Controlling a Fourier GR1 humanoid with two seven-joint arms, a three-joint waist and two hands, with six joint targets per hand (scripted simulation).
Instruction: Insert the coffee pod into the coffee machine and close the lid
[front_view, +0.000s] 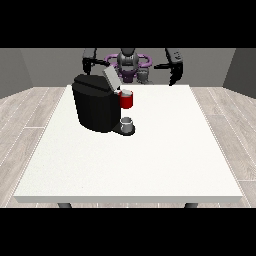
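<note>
The black coffee machine stands on the white table, left of centre. Its grey lid is tilted up and open. A red pod holder juts from the machine's front with a pale round top showing in it; I cannot tell whether that is the coffee pod. A small grey cup sits on the machine's base under the holder. The hand at the view's right hangs over the table's far edge with fingers pointing down, holding nothing. The hand at the view's left is raised behind the machine's top.
The robot's torso is just behind the table's far edge. Wooden floor surrounds the table on all sides.
</note>
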